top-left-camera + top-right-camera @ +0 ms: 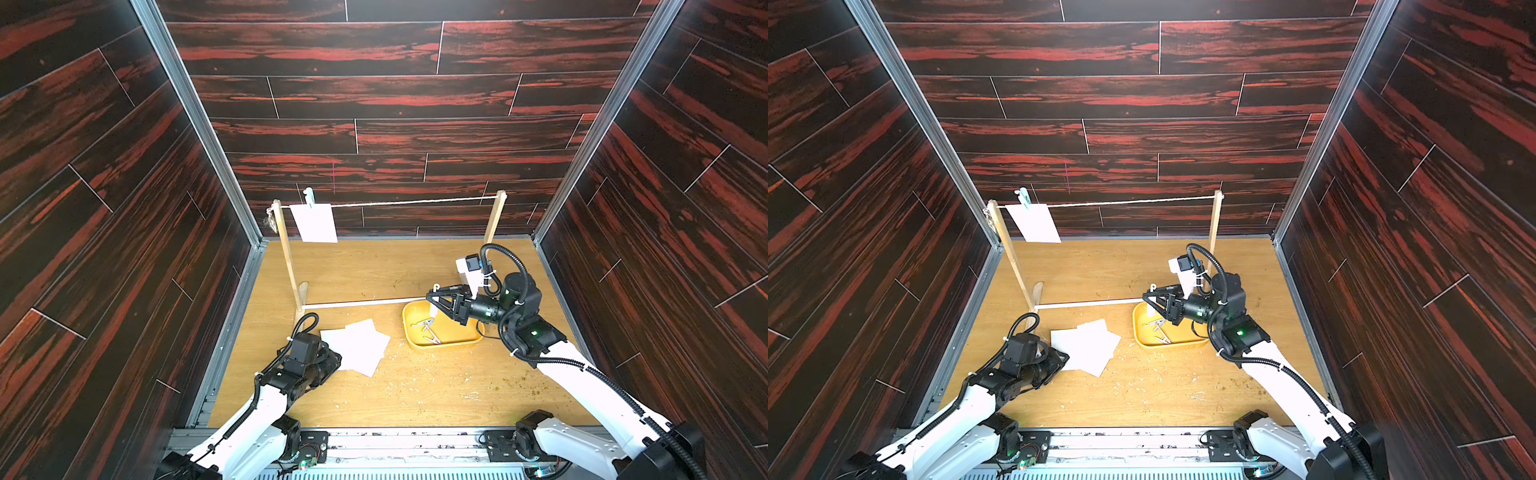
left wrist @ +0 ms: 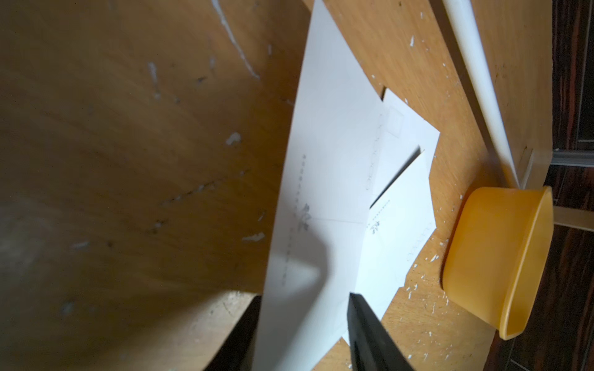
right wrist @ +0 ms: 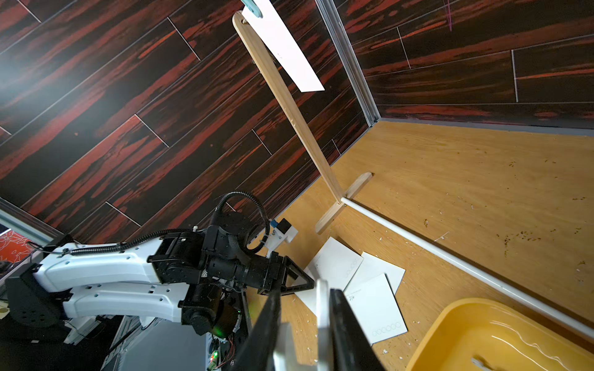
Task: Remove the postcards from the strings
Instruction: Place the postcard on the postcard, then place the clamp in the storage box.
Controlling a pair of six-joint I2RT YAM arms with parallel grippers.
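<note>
One white postcard [image 1: 314, 222] hangs from the string [image 1: 415, 202] near the left upright, held by a pale clothespin [image 1: 308, 196]. Other postcards [image 1: 357, 347] lie in a loose pile on the table. My left gripper [image 1: 338, 357] is low at the pile's left edge. In the left wrist view its jaws [image 2: 305, 295] stand apart, with the top card [image 2: 321, 192] passing between them and a gap on one side. My right gripper [image 1: 432, 297] hovers over the yellow tray [image 1: 449, 344], shut on a white clothespin [image 3: 321, 302].
A few clothespins [image 1: 426, 328] lie in the tray. The string frame has two wooden uprights [image 1: 289, 257] [image 1: 496, 216] and a white base rod [image 1: 357, 304] crossing the table. Crumbs and paper bits are scattered near the front. Dark walls close in three sides.
</note>
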